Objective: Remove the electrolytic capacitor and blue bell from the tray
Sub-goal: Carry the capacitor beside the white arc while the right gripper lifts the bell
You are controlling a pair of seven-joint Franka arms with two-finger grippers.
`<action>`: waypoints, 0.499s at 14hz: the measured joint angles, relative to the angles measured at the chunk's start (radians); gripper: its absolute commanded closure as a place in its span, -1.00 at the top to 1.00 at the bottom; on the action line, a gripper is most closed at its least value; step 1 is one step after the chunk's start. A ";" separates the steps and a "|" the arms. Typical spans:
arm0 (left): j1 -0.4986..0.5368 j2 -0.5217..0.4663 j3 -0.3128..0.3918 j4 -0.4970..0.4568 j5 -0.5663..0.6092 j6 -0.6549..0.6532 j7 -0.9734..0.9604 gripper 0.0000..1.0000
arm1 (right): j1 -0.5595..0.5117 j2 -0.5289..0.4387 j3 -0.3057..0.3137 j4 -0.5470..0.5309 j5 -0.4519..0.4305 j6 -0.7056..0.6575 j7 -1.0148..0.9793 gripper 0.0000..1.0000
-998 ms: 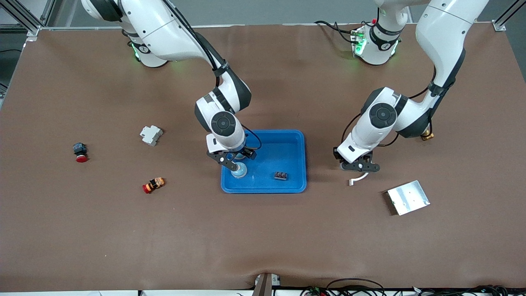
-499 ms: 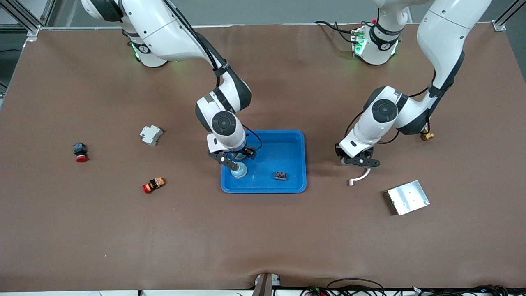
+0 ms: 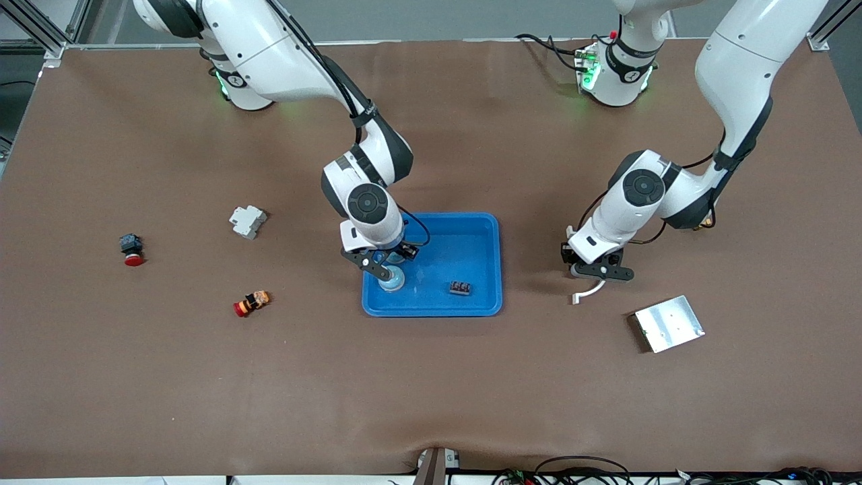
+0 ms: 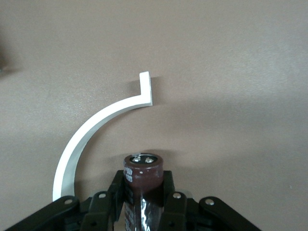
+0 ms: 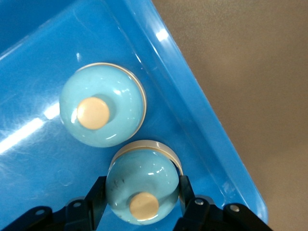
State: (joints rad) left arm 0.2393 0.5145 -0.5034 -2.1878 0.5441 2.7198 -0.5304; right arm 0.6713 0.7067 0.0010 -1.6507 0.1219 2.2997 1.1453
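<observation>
Two blue bells sit in the right-arm end of the blue tray (image 3: 465, 239): the right gripper (image 5: 140, 204) pinches one blue bell (image 5: 139, 190) by its sides, low against the tray floor and ready, I judge, to lift it over the rim, while the second bell (image 5: 102, 105) stands just beside it (close enough to get nudged). Over bare table toward the left arm's end, the left gripper (image 4: 144, 204) clamps the brown electrolytic capacitor (image 4: 143, 180) above a curved white bracket (image 4: 96, 127), which lies where a set-down might land. A small black component (image 3: 460, 287) lies in the tray, a silver plate (image 3: 668, 323) beside the bracket.
</observation>
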 measured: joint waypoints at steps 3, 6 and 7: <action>-0.003 0.012 -0.001 0.007 0.000 0.004 -0.002 -1.00 | 0.000 -0.002 0.000 0.021 0.000 -0.025 -0.001 -1.00; -0.007 0.013 -0.002 0.007 0.002 0.004 -0.023 -1.00 | -0.004 -0.042 -0.002 0.058 0.000 -0.109 -0.053 -1.00; -0.009 0.013 -0.003 0.007 0.007 0.004 -0.030 -1.00 | -0.014 -0.067 -0.004 0.063 0.000 -0.167 -0.095 -1.00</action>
State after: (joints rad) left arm 0.2300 0.5273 -0.5064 -2.1804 0.5509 2.7239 -0.5606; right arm 0.6570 0.6394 -0.0027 -1.5877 0.1219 2.1330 1.0499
